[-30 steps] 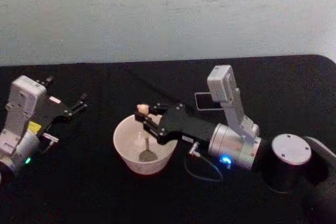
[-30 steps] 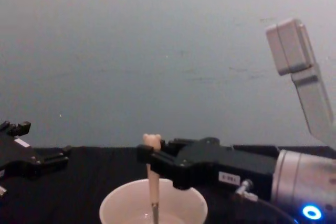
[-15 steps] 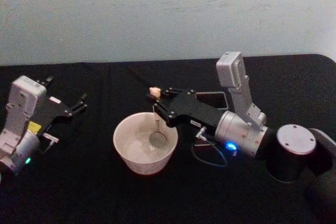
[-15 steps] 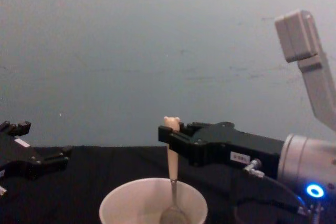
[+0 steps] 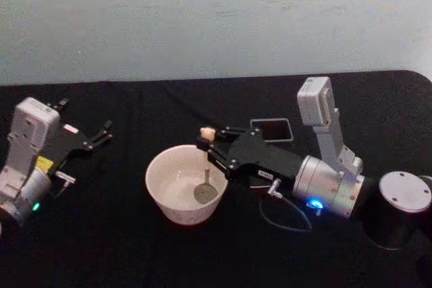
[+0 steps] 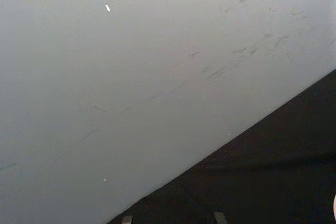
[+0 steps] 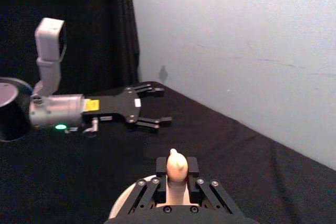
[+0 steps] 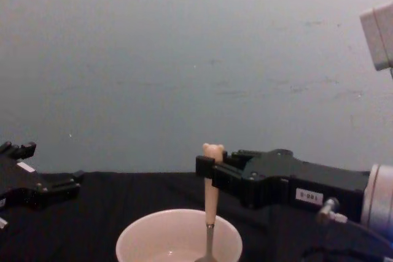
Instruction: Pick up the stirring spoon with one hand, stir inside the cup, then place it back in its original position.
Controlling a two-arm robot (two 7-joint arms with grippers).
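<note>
Stirring step, by the look: right gripper reaches over cup from its right, jaws clamped on spoon just below the bear-head top. Spoon stands upright, bowl end low inside cup, right of centre; nothing else seen in cup. Next prob. needs a straight lift clear of rim, then across to spoon's original position. Left gripper idles well left of cup over table, jaws apart.
</note>
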